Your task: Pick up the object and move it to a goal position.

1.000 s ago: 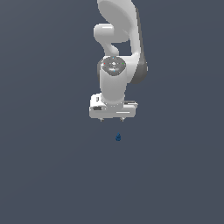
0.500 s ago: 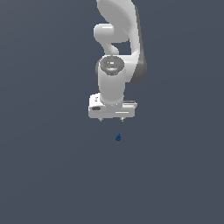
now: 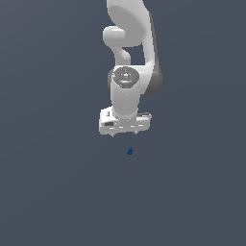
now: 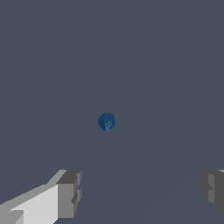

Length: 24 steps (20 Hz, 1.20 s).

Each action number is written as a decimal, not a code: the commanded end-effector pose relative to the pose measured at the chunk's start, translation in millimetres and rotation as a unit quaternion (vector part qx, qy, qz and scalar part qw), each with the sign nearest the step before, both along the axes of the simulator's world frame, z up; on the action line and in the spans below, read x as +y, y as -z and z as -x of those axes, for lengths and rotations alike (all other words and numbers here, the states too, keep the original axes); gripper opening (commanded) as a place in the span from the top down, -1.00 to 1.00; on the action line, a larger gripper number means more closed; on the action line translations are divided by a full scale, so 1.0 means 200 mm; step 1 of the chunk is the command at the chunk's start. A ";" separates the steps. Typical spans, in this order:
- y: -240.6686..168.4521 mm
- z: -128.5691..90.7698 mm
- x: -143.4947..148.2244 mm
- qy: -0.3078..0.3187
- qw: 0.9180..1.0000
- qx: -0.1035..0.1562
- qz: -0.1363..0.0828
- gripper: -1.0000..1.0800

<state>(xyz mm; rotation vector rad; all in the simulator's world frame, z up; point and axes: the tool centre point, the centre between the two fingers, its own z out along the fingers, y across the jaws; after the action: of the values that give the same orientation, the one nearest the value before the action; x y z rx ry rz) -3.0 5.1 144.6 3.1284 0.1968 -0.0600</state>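
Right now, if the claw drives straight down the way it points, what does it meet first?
Most likely the small dark blue piece: in the wrist view it sits ahead of the open claw, between the two fingers' lines. Nothing else shows in the way. Depth is unclear, so it may pass between the fingers before the surface stops them.

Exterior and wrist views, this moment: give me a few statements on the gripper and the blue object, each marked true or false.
1. The gripper holds the blue object. False: the object lies apart from it, ungrasped.
2. The gripper's jaws stand open. True.
3. In the wrist view, the blue object is pinched against one finger. False: it touches neither finger.
4. The blue object is much smaller than the gripper. True.
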 end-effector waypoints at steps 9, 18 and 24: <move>0.17 -0.07 0.10 -0.127 0.992 -0.011 -0.004 -0.92; 0.25 -0.10 0.15 -0.191 0.981 -0.017 -0.008 -0.92; 0.26 -0.10 0.15 -0.195 0.981 -0.017 -0.008 -0.92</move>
<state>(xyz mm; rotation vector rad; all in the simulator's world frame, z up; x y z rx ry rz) 17.2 35.8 92.6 3.0366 0.8056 -0.0021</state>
